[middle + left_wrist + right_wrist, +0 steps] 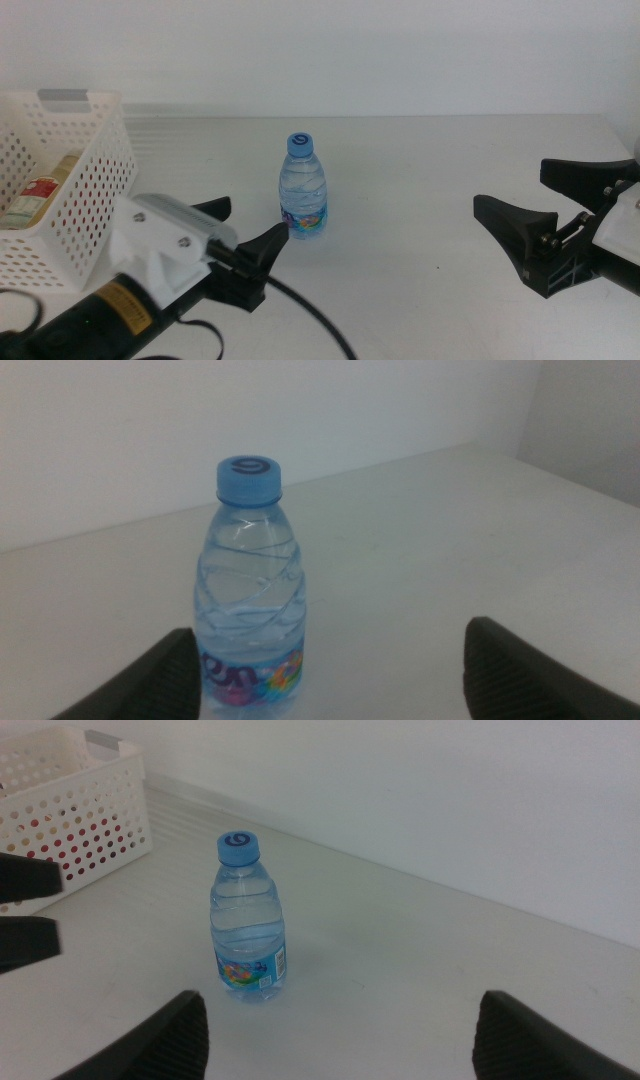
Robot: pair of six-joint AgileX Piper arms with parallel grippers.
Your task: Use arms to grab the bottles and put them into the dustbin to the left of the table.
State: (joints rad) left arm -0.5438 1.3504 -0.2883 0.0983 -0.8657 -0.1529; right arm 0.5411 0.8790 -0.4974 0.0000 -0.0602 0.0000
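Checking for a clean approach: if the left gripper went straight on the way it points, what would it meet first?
Probably the water bottle: it stands upright just ahead of the open left gripper, nearer one jaw than centred.

I see a small clear blue-capped water bottle [303, 187] upright mid-frame; a yellow bottle [40, 188] lies in the white dustbin [85, 215] far left.

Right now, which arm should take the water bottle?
Left. The left gripper is open right beside the water bottle, which stands upright near one jaw in its wrist view, and the dustbin is on that side. The right gripper, also open, sits farther off across the table.
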